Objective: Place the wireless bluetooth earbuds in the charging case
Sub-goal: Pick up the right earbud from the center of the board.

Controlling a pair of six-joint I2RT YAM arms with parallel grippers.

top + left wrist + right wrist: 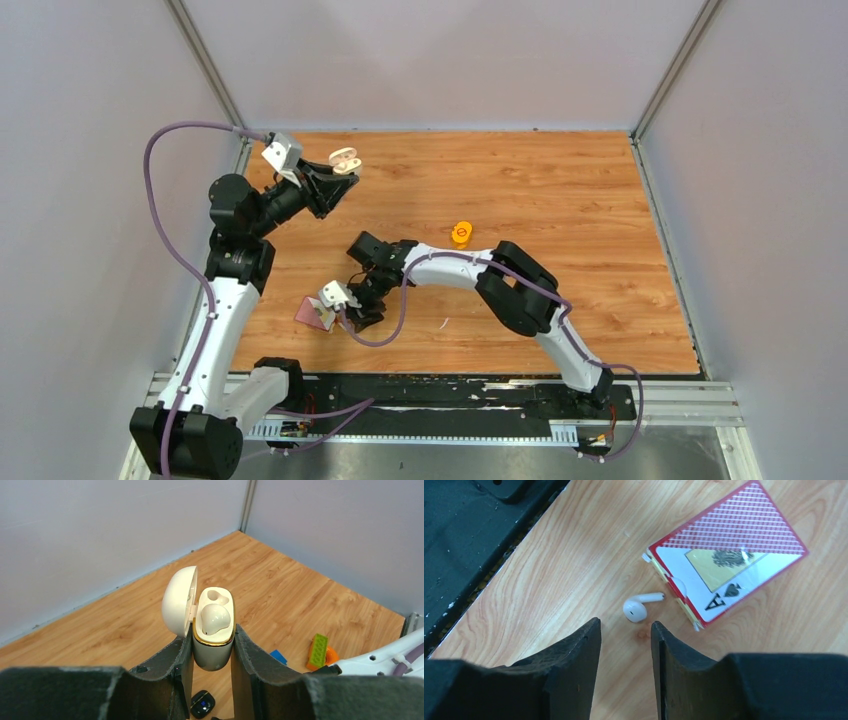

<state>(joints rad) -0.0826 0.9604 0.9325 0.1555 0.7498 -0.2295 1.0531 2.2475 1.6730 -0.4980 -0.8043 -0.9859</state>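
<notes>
My left gripper point(213, 635) is raised over the table's far left and is shut on the white charging case point(214, 630). The case's lid stands open to the left. One white earbud point(215, 618) sits in the near socket, and the far socket point(216, 595) is bare. In the top view the case point(345, 160) shows at that gripper's tip. A second white earbud point(638, 607) with a short stem lies on the wood beside a card box. My right gripper point(625, 625) hangs just short of this earbud, open, with nothing between its fingers.
A red playing-card box point(729, 575) lies right of the loose earbud, seen too as the card box point(313, 312) from above. A black case point(202, 704) lies under my left gripper. A green and orange brick point(318, 651), a blue piece point(278, 656) and the black base rail point(474, 530) are nearby.
</notes>
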